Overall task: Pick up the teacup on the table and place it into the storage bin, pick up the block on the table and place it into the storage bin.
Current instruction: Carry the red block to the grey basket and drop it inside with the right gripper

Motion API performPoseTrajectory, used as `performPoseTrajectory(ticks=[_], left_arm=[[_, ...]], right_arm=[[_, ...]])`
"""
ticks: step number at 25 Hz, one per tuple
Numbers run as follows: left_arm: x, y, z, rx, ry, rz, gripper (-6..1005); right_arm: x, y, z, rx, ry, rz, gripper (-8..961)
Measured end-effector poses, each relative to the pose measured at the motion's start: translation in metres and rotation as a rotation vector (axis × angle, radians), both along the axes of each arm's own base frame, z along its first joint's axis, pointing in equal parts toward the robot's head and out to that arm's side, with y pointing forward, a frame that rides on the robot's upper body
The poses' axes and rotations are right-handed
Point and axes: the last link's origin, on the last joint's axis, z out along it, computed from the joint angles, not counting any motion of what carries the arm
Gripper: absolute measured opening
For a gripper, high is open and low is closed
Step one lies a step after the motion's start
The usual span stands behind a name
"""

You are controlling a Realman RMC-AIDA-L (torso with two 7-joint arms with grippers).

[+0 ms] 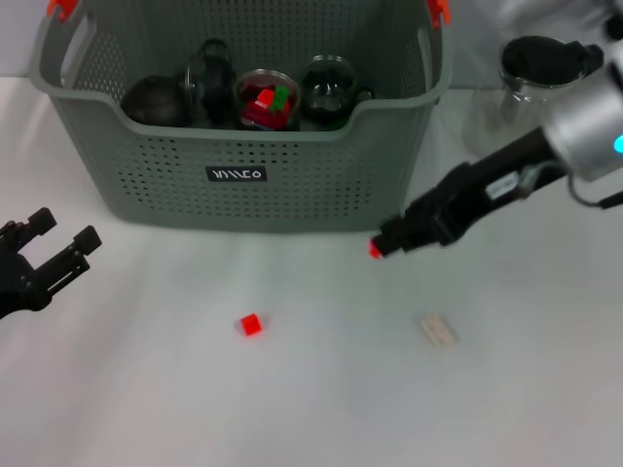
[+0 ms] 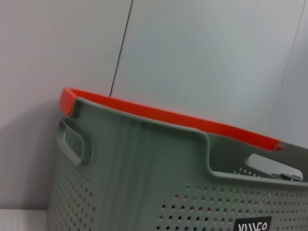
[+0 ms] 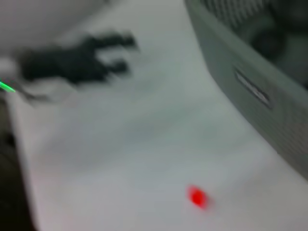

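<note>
**Red block on the table, off to the left of the right gripper's tip**

The right gripper (image 1: 382,245) hangs low over the white table (image 1: 545,389), just in front of the storage bin's (image 1: 292,209) front wall near its right corner. A small red spot shows at its tip; whether that is a held piece or part of the tool cannot be told, but its fingers stand only a little apart.

The red block (image 1: 251,325) lies on the table to the gripper's left and a little nearer the robot, apart from it and touching nothing. The right wrist view shows the same block (image 3: 197,197) as a blurred red patch on the bare table, with the bin's wall (image 3: 269,110) running along one side.

A small pale flat piece (image 1: 439,330) lies on the table just nearer the robot than the gripper's tip and slightly to its right.

Beyond the gripper, inside the storage bin, sit several dark round vessels and a clear container (image 1: 268,97) holding red and green pieces. A clear jug with a dark lid (image 1: 541,70) stands outside the bin, behind the right arm.

The left gripper (image 1: 54,248) waits at the table's left edge, well apart from the block, its fingers spread and empty. Its wrist view looks at the bin's upper wall and orange handle (image 2: 163,115).
</note>
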Motion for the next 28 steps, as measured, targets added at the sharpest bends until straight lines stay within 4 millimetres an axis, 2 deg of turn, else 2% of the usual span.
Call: performPoseTrajectory(ticks=[2,6,9,12,16,20,23,28], left_arm=[[0.0,0.001,-0.001,-0.001,0.0,0.002,753],[0.0,0.001,-0.001,-0.001,0.0,0.002,753],[0.001,0.001,-0.001,-0.001,0.0,0.0,753],[0.003,0.003,-0.002,-0.002,-0.002,-0.007,753],[0.004,0.003,-0.003,-0.003,-0.01,-0.01,753],[0.005,0.004,-0.004,-0.005,-0.017,-0.011,753],[0.005,0.004,-0.004,-0.006,-0.018,-0.013,753],[0.006,0.005,-0.004,-0.005,-0.02,-0.016,753]], right_arm=[[-0.008,-0.001,0.021,-0.004,0.149,0.009,207],[-0.014,0.005,0.036,0.037,0.233,0.017,207],[-0.027,0.017,0.04,0.117,0.291,0.037,207],[-0.046,0.035,0.037,0.218,0.327,0.06,207],[-0.077,0.059,0.016,0.355,0.304,0.108,207],[-0.1,0.082,-0.016,0.477,0.22,0.155,207],[-0.11,0.098,-0.045,0.538,0.13,0.176,208],[-0.113,0.114,-0.076,0.57,0.032,0.165,208]])
